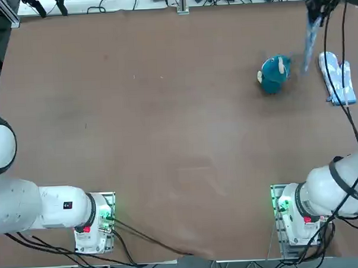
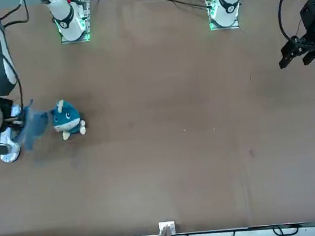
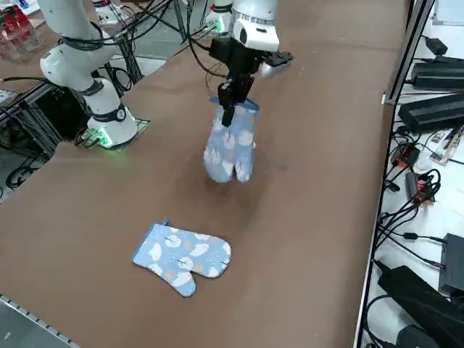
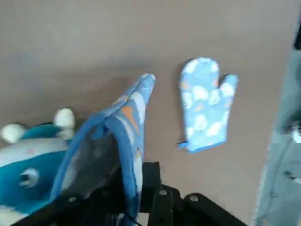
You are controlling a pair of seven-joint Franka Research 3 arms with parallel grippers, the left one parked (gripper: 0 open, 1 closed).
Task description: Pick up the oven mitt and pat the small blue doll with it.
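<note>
Right wrist view — oven mitt (image 4: 132, 123) in right pincer (image 4: 132, 190), blue doll (image 4: 34, 172) near

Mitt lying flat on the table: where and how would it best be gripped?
I would pinch the flat mitt at its cuff edge, coming from above on the side opposite the thumb and fingertips. It lies flat, so its sides offer little height, while the cuff is a straight edge with a small loop at one corner. The right gripper is already shut on another mitt, above the table.

No legible text, labels, brands, numbers or signs are found on any item in any of the views.
</note>
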